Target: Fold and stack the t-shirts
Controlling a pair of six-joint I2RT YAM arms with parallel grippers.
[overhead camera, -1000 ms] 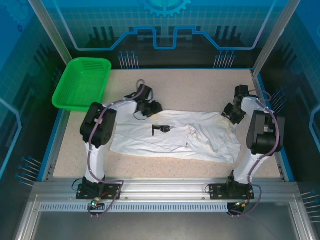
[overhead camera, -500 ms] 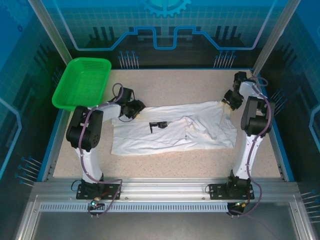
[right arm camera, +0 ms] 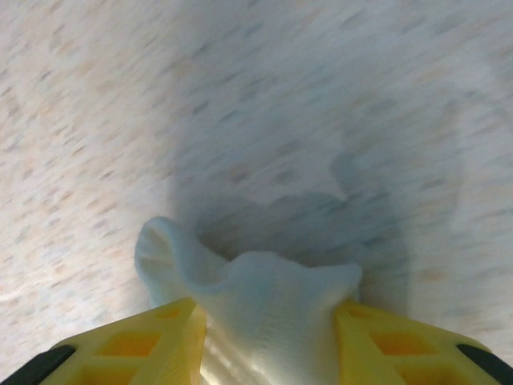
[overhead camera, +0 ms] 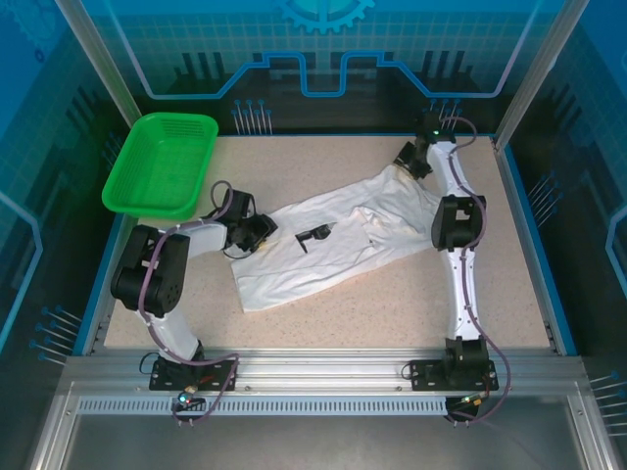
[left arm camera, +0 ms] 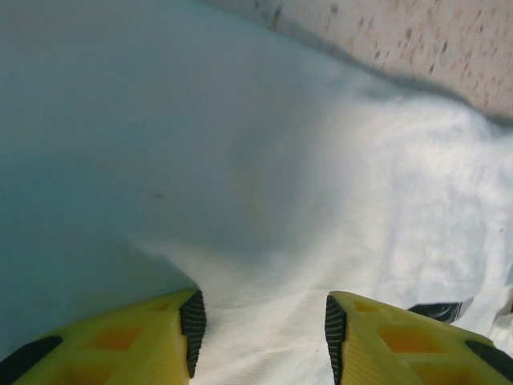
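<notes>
- At the far left corner sits a green mesh basket, apart from the cloth.
- The left gripper is down low, just right of the basket's near end, and is part open over the left edge of the white t-shirt. In its wrist view the cloth is smooth beneath the parted yellow fingers and spreads away ahead of them.
- The t-shirt is drawn out slantwise across the speckled tabletop, from the left gripper up toward the far right. One corner trails toward the near side, and the small black print faces up, nearer the left gripper than the right.
- The right gripper, reaching to the far side, pinches the shirt's other end — its wrist view shows a fold of cloth gripped between the fingers, held off the table with a shadow beneath.
</notes>
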